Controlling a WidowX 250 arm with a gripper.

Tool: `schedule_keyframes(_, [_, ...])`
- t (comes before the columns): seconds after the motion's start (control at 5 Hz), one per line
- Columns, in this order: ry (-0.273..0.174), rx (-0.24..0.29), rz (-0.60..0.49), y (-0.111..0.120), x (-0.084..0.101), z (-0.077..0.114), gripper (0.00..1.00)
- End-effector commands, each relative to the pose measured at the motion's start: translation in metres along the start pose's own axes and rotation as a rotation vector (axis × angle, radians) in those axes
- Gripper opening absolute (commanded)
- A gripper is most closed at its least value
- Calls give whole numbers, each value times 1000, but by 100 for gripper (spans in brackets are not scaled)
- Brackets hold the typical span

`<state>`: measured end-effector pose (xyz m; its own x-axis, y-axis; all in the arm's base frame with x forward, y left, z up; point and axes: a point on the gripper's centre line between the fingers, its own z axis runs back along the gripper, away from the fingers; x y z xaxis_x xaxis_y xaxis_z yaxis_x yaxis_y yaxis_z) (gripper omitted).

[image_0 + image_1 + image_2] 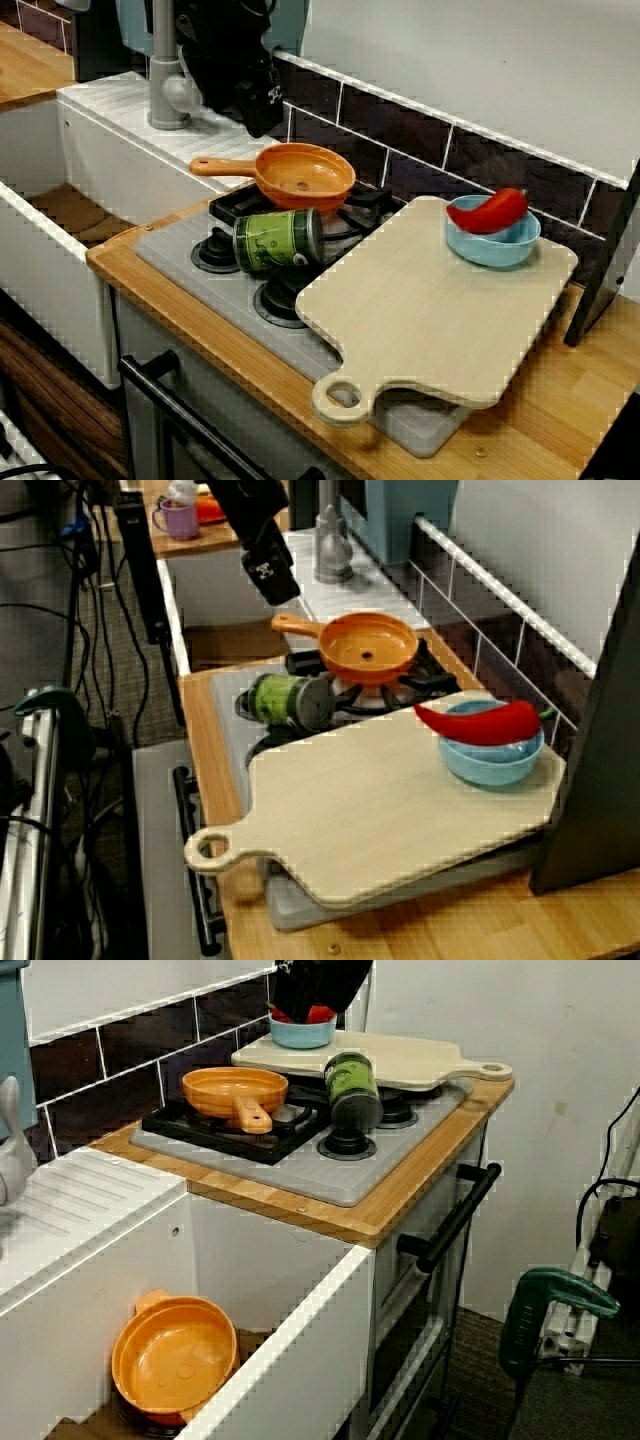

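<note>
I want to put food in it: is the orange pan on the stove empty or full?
Empty. The orange pan shows only its bare inside, with a small dark spot at the centre.

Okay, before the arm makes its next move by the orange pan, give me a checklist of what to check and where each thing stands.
1. Tool open or shut: cannot tell; jaws unclear in both views showing it.
2. Tool clear of the pan handle: ok; it hangs above, apart.
3. Pan upright on the stove: ok.
4. Can standing: not ok; it lies on its side beside the pan.
5. Cutting board off the stove: not ok; it covers part of it.
6. Bowl with pepper away from the tool: ok, on the board's far corner.
</note>
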<state>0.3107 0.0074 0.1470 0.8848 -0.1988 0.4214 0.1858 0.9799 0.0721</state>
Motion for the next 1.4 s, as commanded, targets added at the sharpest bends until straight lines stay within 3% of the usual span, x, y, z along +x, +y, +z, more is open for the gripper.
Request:
schedule_keyframes(0.0, [-94, -149, -408, -12, 5, 0, 100])
schedule_keyframes(0.2, [-97, -153, -459, -16, 1, -5, 100])
schedule_keyframes(0.6, [-97, -178, -537, -35, -25, -12, 100])
schedule_keyframes(0.8, [-85, -164, -547, -45, -33, -15, 100])
schedule_keyframes(1.0, [-98, -88, -463, -46, -35, -17, 100])
schedule_keyframes(1.2, [-119, -86, -447, -44, -31, -18, 100])
